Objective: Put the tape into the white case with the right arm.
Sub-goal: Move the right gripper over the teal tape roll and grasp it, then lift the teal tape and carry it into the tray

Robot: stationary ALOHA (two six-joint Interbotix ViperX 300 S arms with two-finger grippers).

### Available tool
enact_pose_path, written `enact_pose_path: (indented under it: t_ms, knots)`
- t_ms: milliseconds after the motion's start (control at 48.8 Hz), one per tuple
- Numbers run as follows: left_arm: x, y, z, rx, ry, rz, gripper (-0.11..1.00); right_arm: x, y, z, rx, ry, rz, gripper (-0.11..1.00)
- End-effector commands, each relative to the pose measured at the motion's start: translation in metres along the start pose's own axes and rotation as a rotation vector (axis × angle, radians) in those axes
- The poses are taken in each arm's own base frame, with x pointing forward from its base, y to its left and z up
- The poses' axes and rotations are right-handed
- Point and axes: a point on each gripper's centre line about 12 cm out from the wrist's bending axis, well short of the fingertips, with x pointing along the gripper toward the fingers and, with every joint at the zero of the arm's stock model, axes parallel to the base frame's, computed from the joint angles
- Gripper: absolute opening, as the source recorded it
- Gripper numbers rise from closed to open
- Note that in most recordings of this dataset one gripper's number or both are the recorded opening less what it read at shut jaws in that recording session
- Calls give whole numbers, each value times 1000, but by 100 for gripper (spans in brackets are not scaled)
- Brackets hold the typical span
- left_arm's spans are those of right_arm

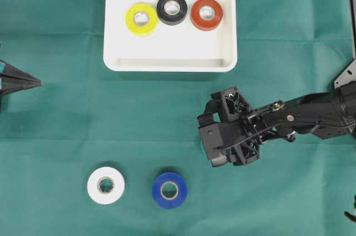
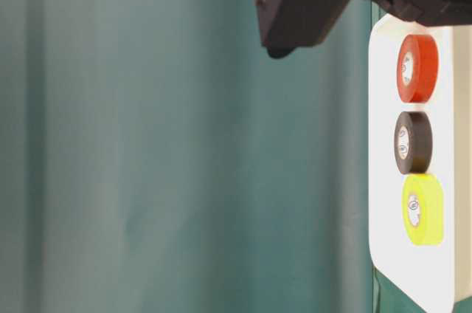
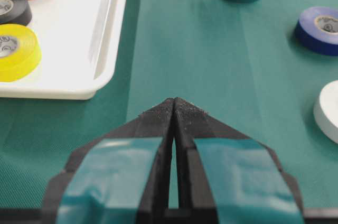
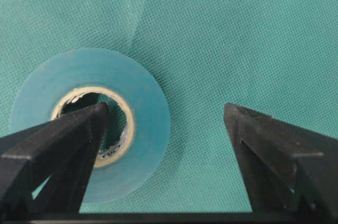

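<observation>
Below the white case (image 1: 170,63), right gripper (image 4: 166,123) spread wide, one finger inside green tape roll's (image 4: 140,97) core; left gripper (image 3: 174,109) pressed together.

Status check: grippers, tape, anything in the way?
Right gripper open, one finger in the teal tape core. Left gripper shut, idle. Case holds three rolls. Nothing blocking.
</observation>
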Motion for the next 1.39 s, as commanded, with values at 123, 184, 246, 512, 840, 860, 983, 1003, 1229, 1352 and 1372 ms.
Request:
enact_pose_path:
  t_ms: [123,184,246,512,840,860,983,1003,1229,1352,1372]
  knots:
    - [0,0,5,0,-11,1,0,-4,1,10,2,-28,1,75]
    - [0,0,5,0,-12,1,0,-4,0,10,3,-25,-1,72]
    - [0,0,5,0,-12,1,0,-4,0,8,2,-19,-1,63]
    - [0,0,5,0,-12,1,0,-5,2,10,20,-11,1,0]
    - [0,0,5,0,-12,1,0,-12,4,26,21,-50,3,0]
    - [0,0,5,0,-12,1,0,-13,4,28,21,-55,3,0]
    - [0,0,6,0,-12,1,0,-22,7,38,15,-54,-9,0]
    - [0,0,6,0,-12,1,0,-24,7,40,14,-52,-12,0]
    - [0,0,5,0,-11,0,0,-31,10,45,5,-25,-30,0]
    - [0,0,6,1,-14,1,0,-30,10,42,2,-17,-30,0]
    - [0,0,6,0,-14,1,0,-30,10,42,1,-19,-31,0]
